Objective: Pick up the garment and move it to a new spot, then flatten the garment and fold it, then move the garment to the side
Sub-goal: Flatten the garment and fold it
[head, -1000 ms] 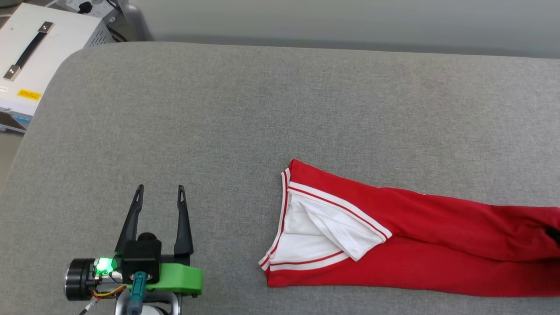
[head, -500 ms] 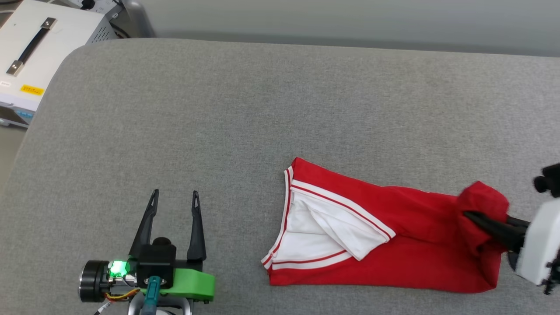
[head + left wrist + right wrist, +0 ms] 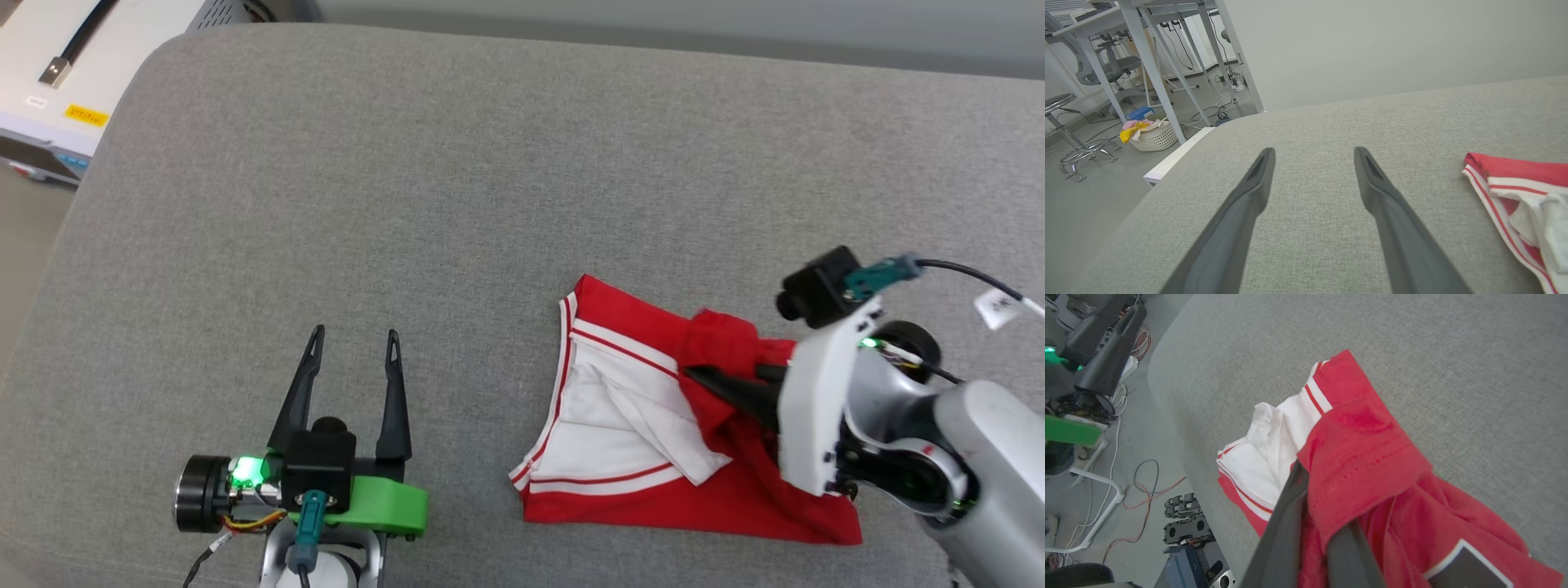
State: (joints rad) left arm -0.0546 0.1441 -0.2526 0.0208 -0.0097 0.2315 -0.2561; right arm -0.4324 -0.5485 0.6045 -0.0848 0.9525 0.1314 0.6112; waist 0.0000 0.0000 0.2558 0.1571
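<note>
The right gripper (image 3: 704, 377) is pinched on the red hem of the T-shirt (image 3: 653, 510), holding that fold over the white sleeve (image 3: 604, 425). The shirt lies near the front edge of the padded grey bench (image 3: 490, 163), right of middle. The left gripper (image 3: 355, 336) hovers spread and empty, well to the shirt's left. Likely trouble: the thin fabric slips from the fingers, or the unpinned lower layer drags and bunches.
</note>
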